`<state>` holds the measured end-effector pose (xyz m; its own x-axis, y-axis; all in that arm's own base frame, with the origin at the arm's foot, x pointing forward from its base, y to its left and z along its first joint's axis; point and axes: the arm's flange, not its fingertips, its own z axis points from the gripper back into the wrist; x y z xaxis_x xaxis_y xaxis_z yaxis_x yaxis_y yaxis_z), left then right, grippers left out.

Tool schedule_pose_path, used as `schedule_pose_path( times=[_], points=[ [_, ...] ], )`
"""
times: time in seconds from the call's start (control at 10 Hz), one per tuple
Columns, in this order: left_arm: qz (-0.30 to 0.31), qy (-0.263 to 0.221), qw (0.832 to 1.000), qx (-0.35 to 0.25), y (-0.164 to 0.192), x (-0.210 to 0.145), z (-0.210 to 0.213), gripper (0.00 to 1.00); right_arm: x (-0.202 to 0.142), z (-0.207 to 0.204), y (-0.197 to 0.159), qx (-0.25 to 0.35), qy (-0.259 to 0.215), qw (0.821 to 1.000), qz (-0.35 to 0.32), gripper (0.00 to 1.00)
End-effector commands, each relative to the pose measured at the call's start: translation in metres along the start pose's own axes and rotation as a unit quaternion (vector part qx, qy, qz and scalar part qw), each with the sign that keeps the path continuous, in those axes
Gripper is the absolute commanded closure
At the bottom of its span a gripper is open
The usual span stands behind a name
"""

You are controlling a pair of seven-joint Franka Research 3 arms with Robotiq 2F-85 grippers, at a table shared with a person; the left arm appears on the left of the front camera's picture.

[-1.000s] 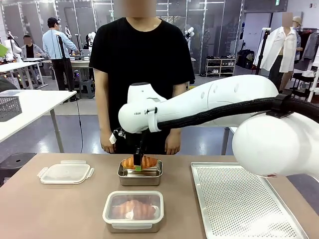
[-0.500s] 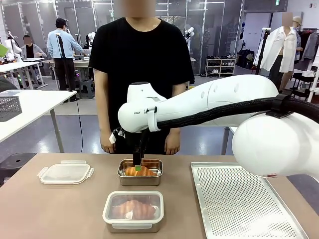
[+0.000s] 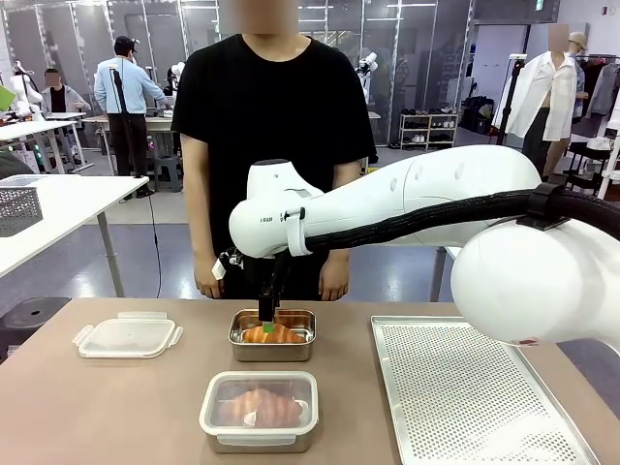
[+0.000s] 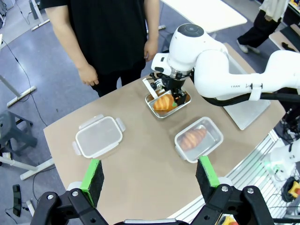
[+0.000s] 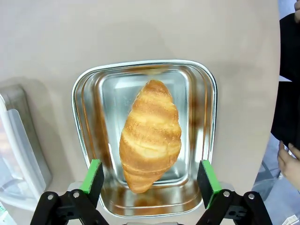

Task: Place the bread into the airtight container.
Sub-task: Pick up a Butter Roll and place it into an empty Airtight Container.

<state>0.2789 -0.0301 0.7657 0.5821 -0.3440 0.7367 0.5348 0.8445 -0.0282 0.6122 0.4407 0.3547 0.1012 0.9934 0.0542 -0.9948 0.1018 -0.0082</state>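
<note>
Under right gripper (image 5: 149, 180) lay bread (image 5: 151, 134), flat inside open steel container (image 5: 79, 123), mid-table, far side. Jaws spread wide, held nothing, one pad each side of bread. Bread's long axis ran across jaw line. Left gripper (image 4: 150, 174) open too, well apart, nearer front edge.

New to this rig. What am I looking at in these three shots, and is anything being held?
Two white robot arms share a table with a person standing opposite. The front shot looks across the table from the robot's side. The other two come from cameras on each wrist, looking along that arm's pincer. The right pincer hangs open over an open steel container with a croissant lying in it, not gripped. The left pincer is open and holds nothing, high above the table. Also on the table: a lidded container with another croissant inside, a loose plastic lid, and a perforated metal tray.
</note>
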Motion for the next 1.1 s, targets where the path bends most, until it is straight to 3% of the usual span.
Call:
schedule_pose_path(
  times=[0.0, 1.0],
  points=[
    [-0.005, 0.001, 1.000, -0.002, 0.0005, 0.0005, 0.0014, 0.00, 0.0001, 0.0002, -0.0002, -0.001, 0.000, 1.000, 0.000, 0.00],
    [-0.005, 0.001, 1.000, -0.002, 0.0005, 0.0005, 0.0014, 0.00, 0.0001, 0.0002, -0.0002, -0.001, 0.000, 1.000, 0.000, 0.00]
  ],
)
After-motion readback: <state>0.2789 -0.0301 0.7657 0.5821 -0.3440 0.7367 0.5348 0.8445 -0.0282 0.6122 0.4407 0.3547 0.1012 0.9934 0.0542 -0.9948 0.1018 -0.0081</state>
